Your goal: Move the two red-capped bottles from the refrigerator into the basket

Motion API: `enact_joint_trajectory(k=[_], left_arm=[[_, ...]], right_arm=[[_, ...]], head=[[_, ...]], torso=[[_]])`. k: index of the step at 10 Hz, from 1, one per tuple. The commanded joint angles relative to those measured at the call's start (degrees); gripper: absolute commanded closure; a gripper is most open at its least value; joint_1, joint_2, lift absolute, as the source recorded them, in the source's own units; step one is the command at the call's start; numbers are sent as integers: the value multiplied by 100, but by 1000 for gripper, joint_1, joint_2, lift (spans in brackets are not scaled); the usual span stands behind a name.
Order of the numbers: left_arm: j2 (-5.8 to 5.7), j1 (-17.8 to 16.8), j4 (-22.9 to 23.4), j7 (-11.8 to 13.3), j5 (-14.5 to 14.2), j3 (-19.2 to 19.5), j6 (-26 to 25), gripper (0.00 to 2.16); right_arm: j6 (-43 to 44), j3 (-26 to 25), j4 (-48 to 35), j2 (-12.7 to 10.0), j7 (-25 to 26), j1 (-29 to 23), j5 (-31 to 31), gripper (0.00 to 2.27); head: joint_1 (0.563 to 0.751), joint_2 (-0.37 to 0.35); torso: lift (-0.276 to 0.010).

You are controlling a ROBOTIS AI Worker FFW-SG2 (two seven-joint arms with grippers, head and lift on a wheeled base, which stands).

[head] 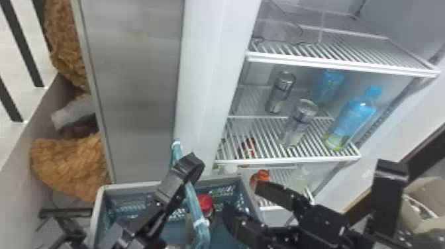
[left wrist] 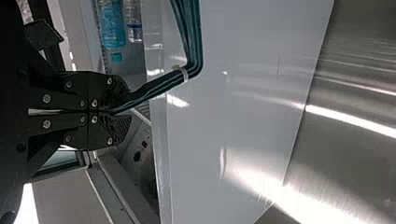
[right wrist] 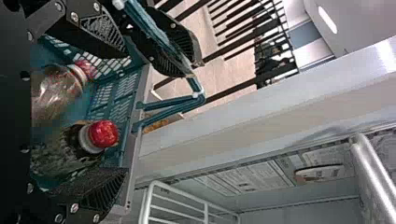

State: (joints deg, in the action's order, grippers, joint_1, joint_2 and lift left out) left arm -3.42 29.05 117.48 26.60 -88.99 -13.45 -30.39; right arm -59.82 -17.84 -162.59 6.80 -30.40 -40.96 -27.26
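Note:
In the head view, my left gripper [head: 185, 169] is at the basket's handle [head: 190, 195], and my right gripper [head: 243, 200] is at the right rim of the basket [head: 125, 186], its fingers spread. Seen from the left wrist, my left gripper [left wrist: 122, 111] is shut on the teal handle [left wrist: 191, 37]. The right wrist view has two bottles inside the basket, one red cap [right wrist: 85, 70] near the upper finger and another red cap [right wrist: 103, 133] between the open fingers of my right gripper [right wrist: 119, 114]. A red cap [head: 205, 202] shows in the basket in the head view.
Wire shelves [head: 288, 161] in the refrigerator hold silver cans [head: 299, 122] and blue bottles [head: 352, 116]. An orange-red item [head: 260, 177] is on a lower shelf, just beyond my right gripper. The refrigerator's metal side [head: 135, 92] rises behind the basket.

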Motion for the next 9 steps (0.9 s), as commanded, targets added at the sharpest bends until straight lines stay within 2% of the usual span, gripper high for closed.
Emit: enact_joint_trajectory(k=[1, 3, 4, 5, 6, 9], left_arm=[[-1, 6, 1, 3, -2, -3, 1, 1204], [-10, 20, 1, 3, -25, 8, 44, 1204], [-10, 20, 1, 3, -36, 8, 44, 1204], [-1, 34, 1, 3, -47, 20, 58, 1204], [-10, 48, 1, 3, -47, 8, 44, 1204], [-10, 62, 1, 3, -47, 20, 58, 1204]], right_arm=[[611, -124, 24, -56, -1, -207, 7, 171], [1202, -330, 122, -197, -1, -629, 98, 171], [2130, -410, 404, -294, 7, -868, 98, 171], [2495, -547, 516, -408, 7, -1023, 224, 170], [2987, -627, 755, -434, 7, -1079, 247, 167], [4014, -890, 1219, -593, -19, -1402, 269, 171]], head=[[695, -277], [695, -298], [695, -307], [695, -329], [695, -350], [695, -350]], torso=[[0], [0], [0], [0], [0], [0]])
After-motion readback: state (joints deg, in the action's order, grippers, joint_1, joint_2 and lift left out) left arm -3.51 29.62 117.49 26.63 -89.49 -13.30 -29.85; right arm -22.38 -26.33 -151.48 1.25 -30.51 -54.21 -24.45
